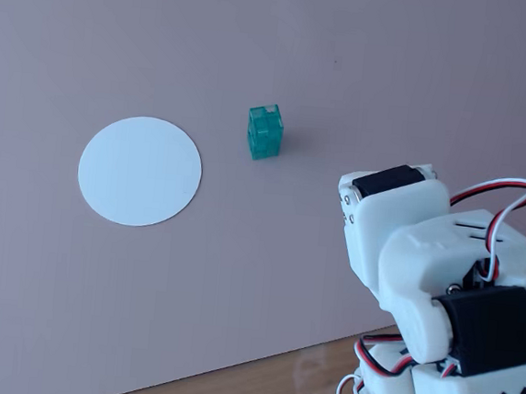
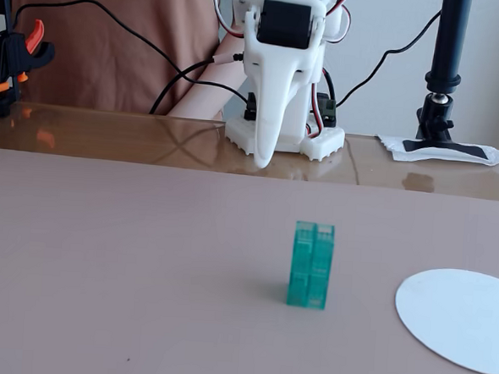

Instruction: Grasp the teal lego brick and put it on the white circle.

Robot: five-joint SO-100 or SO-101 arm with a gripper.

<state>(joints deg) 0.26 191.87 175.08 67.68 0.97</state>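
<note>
Translucent teal-green plastic lego brick point(image 1: 265, 132) point(image 2: 311, 265) stands upright on the pinkish mat point(image 1: 348, 66), just beside but clear of the flat white paper circle point(image 1: 140, 170) point(image 2: 462, 319). Probably light, rigid and slick; best pinched low across opposite flat sides. White two-finger gripper point(image 2: 260, 158) hangs folded, fingers together, grasping nothing, well apart from the brick.

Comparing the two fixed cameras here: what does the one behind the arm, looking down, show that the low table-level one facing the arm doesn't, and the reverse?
Only the high fixed view shows the whole white circle and the mat's far edge.

Only the low fixed view shows the gripper, fingers together and pointing down near the arm's base, plus a black camera stand and an orange-and-black clamp; it crops the circle at the right.

Both show the teal lego brick upright on the mat, apart from the circle, ungrasped.
</note>
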